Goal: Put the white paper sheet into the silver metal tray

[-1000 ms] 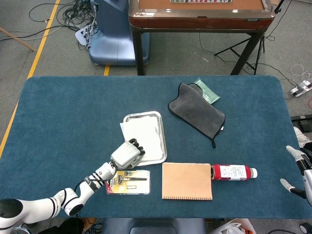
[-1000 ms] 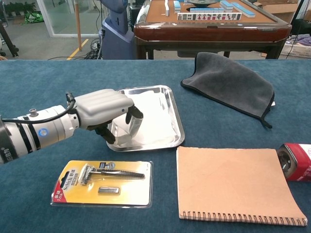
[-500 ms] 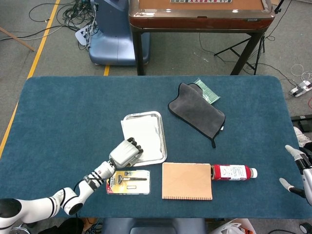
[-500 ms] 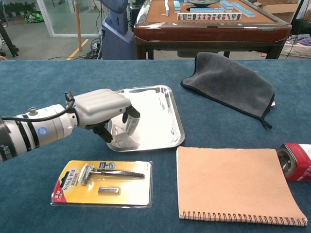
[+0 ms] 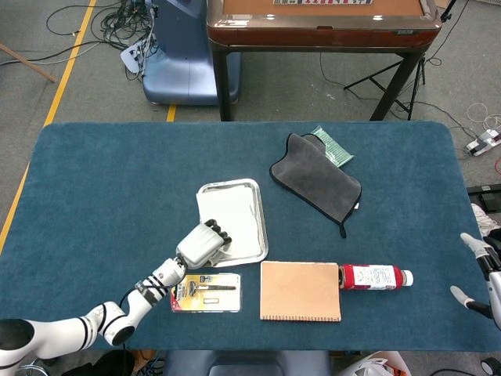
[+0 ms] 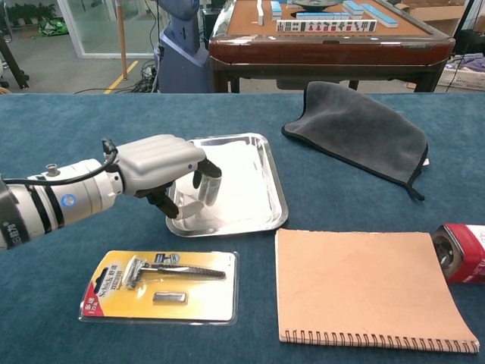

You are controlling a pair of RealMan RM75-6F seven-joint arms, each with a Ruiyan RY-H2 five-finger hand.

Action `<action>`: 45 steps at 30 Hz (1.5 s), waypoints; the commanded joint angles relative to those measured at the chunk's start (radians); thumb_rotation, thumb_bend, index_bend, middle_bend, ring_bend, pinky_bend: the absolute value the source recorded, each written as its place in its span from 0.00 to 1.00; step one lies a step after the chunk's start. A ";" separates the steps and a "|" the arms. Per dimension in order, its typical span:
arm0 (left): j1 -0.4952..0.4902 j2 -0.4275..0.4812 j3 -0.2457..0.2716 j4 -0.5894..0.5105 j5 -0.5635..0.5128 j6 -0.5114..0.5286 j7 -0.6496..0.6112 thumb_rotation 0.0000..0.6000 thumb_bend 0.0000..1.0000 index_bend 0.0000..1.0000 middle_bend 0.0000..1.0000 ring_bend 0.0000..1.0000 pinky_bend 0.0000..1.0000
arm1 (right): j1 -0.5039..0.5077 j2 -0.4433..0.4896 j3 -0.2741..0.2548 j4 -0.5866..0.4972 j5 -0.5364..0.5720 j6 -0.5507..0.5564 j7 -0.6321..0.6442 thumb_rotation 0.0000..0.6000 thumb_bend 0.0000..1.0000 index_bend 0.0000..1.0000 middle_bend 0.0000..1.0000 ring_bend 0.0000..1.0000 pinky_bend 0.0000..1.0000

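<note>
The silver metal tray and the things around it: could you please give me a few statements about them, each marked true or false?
1. The white paper sheet lies inside the silver metal tray. True.
2. The left hand is over the tray's near left corner. True.
3. The brown spiral notebook lies inside the tray. False: it lies on the blue table, nearer the robot and to the tray's right.
4. The dark grey cloth covers the tray. False: it lies apart, further back and to the right.
5. The razor in its yellow blister pack lies in front of the tray. True.
</note>
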 commanded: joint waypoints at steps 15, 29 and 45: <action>0.024 0.034 -0.022 -0.112 -0.113 -0.010 0.156 1.00 0.23 0.17 0.36 0.31 0.25 | 0.003 0.000 0.003 0.001 -0.001 -0.001 0.004 1.00 0.09 0.17 0.24 0.14 0.20; 0.035 0.058 -0.066 -0.147 -0.125 0.050 0.139 1.00 0.18 0.26 0.46 0.44 0.26 | 0.003 0.001 0.003 0.000 -0.006 0.003 0.007 1.00 0.09 0.17 0.24 0.14 0.20; -0.068 0.114 -0.101 -0.158 -0.454 -0.142 0.427 0.05 0.33 0.21 1.00 0.99 1.00 | -0.001 0.002 0.001 -0.002 -0.007 0.009 0.006 1.00 0.09 0.17 0.24 0.14 0.20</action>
